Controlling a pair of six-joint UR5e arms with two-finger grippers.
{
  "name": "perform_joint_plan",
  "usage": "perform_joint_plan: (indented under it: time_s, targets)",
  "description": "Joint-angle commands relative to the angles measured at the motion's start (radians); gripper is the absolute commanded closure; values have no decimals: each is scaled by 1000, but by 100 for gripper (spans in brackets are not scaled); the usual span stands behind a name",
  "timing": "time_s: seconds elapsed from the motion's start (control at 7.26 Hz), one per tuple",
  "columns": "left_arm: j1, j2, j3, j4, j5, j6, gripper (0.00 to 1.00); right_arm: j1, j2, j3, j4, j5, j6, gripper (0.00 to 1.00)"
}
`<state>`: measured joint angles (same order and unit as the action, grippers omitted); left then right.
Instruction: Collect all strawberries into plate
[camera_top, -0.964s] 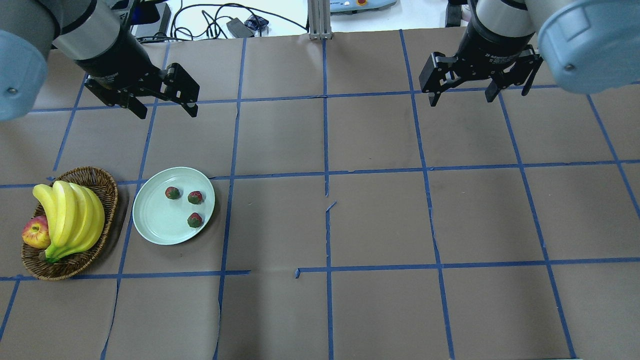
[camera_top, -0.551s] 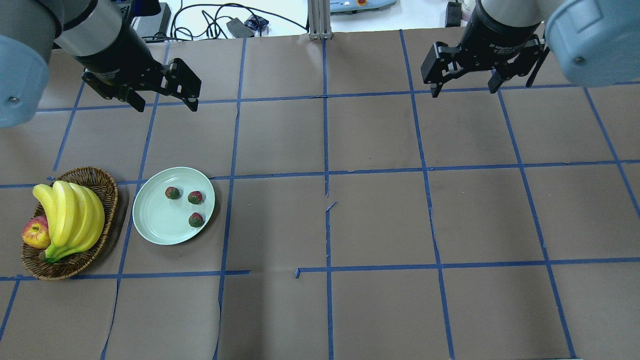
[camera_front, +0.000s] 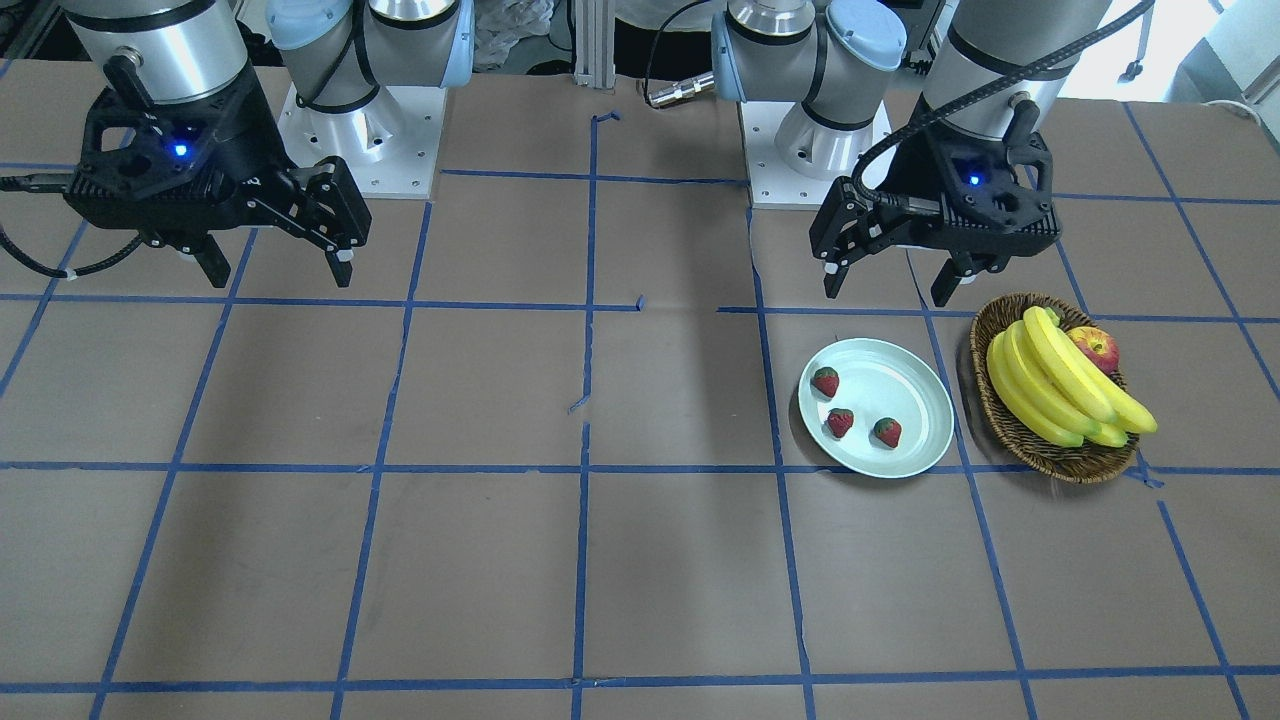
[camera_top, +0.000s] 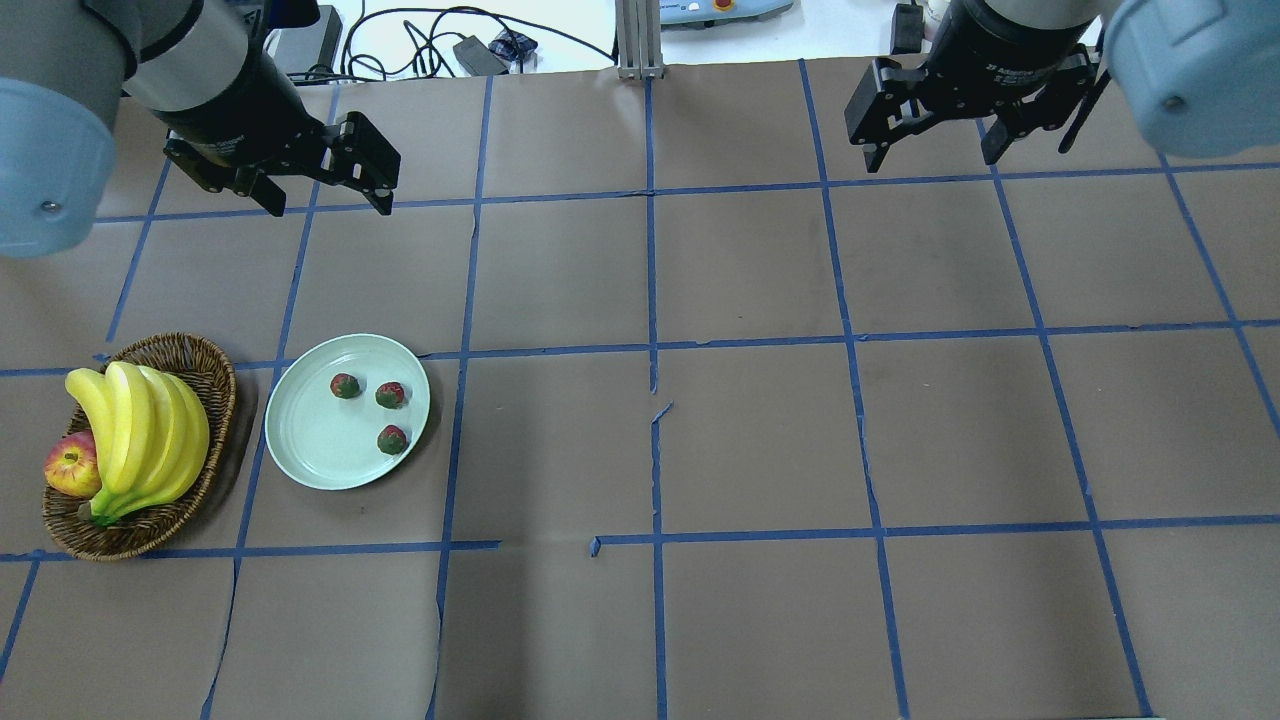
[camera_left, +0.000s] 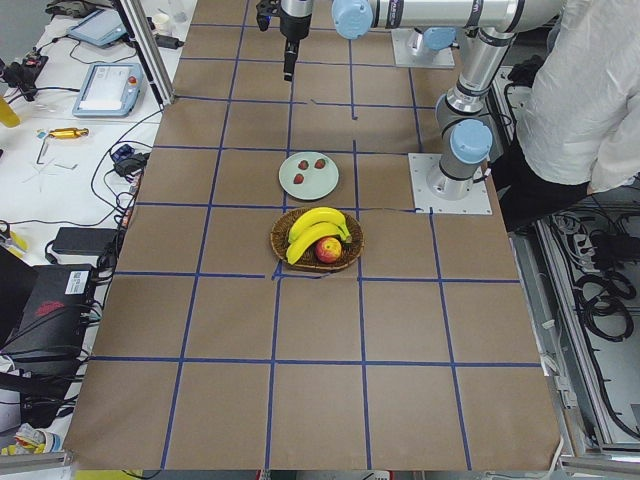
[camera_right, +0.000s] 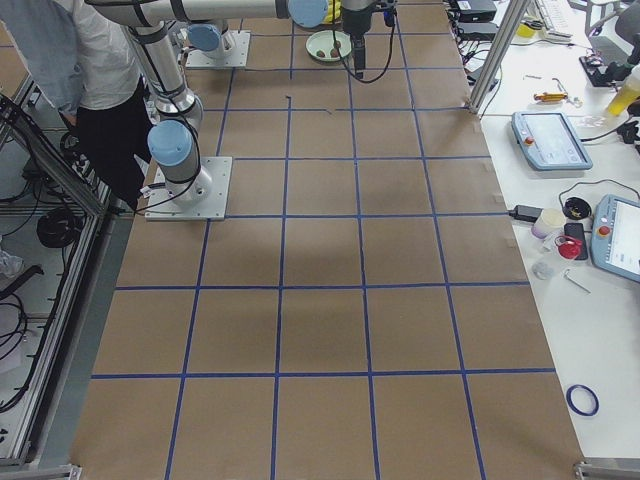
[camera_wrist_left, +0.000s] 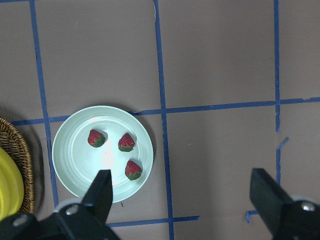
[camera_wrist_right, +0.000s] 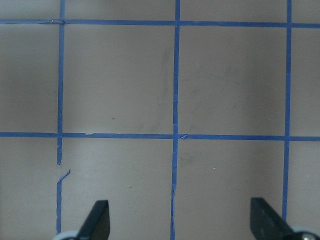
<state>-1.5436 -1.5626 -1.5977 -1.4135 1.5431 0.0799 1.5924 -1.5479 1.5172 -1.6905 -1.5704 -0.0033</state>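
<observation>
And there we have it: all three strawberries (camera_top: 390, 395) lie on the plate (camera_top: 310, 435), at twelve, two and four o'clock from its centre. In the overhead view the plate is out at nine o'clock from the table's middle. The left gripper (camera_top: 328, 205) hangs well apart at the plate's twelve o'clock with its jaws spread wide and nothing between them. The right gripper (camera_top: 932, 160), up at two o'clock from the middle, is just as wide and empty. To us the collecting looks done, so the risk now is disturbance. If an arm swept low it could clip the raised rim, and that glossy mint plate would likely skate on the smooth brown paper (camera_top: 760, 440). The small, rounded berries might roll, and the one at four o'clock lies nearest the edge. At the plate's nine o'clock the coarse woven basket (camera_top: 218, 365) cradles curved, waxy bananas (camera_top: 145, 430) and a shiny apple (camera_top: 70, 466), so a shoved plate would knock into it. Matte blue tape (camera_top: 655, 190) grids the table.
</observation>
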Motion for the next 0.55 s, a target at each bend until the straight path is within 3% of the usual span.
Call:
perform_joint_plan:
  time_s: [0.0,0.41]
  targets:
    - [-1,1,27,-80,5,15,3,1,-1,9,-26,0,3,0]
    - [-1,-23,79,-125,5,29,3,1,-1,11,-28,0,2,0]
